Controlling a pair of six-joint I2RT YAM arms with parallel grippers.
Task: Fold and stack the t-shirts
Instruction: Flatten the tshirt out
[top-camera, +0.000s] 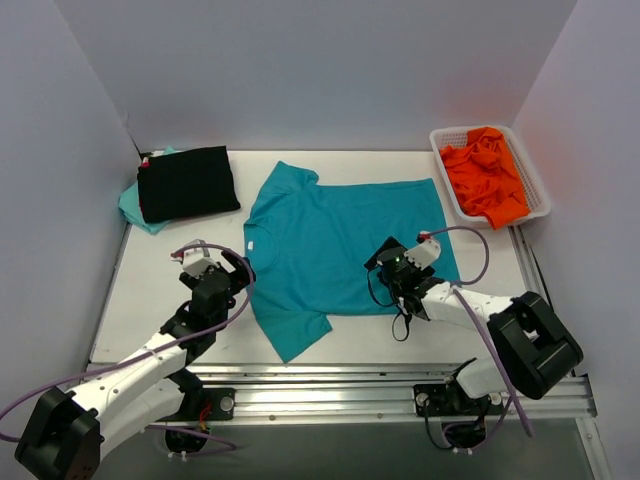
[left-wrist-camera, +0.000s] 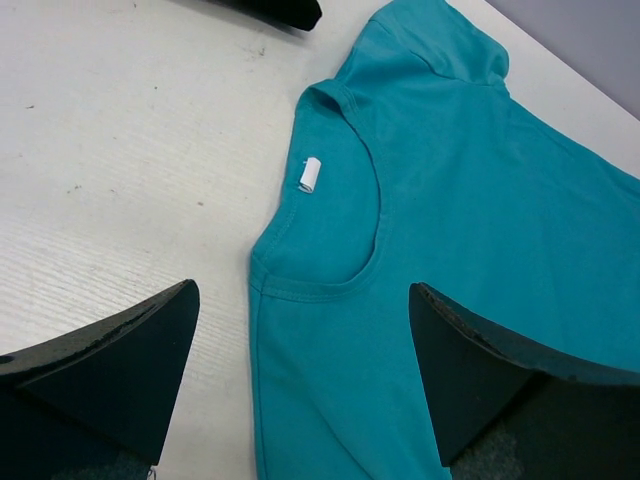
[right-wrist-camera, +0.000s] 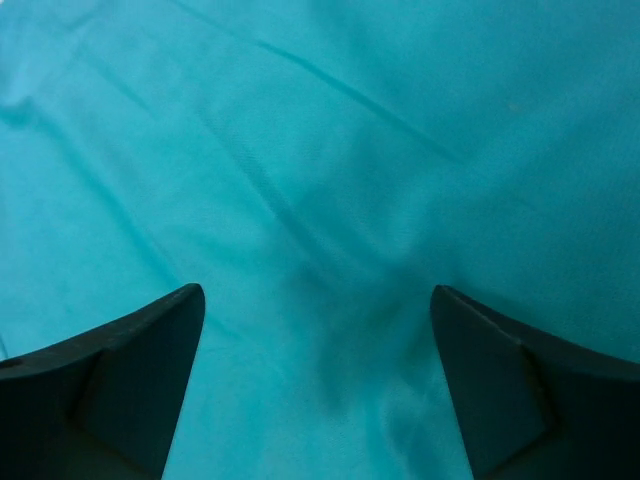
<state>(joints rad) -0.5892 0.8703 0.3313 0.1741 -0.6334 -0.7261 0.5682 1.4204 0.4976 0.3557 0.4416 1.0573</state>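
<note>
A teal t-shirt (top-camera: 340, 240) lies spread flat on the white table, its collar to the left and hem to the right. My left gripper (top-camera: 238, 266) is open at the collar's near shoulder; in the left wrist view it (left-wrist-camera: 305, 340) straddles the shirt's edge below the neckline (left-wrist-camera: 345, 285) with its white label (left-wrist-camera: 311, 173). My right gripper (top-camera: 392, 262) is open, low over the shirt's near hem area; the right wrist view shows only teal cloth (right-wrist-camera: 330, 170) between its fingers (right-wrist-camera: 130, 370). A folded black t-shirt (top-camera: 186, 182) lies on a folded teal one (top-camera: 135, 207) at the back left.
A white mesh basket (top-camera: 528, 170) at the back right holds crumpled orange t-shirts (top-camera: 486, 172). Grey walls close the back and both sides. A metal rail (top-camera: 400, 400) runs along the table's near edge by the arm bases.
</note>
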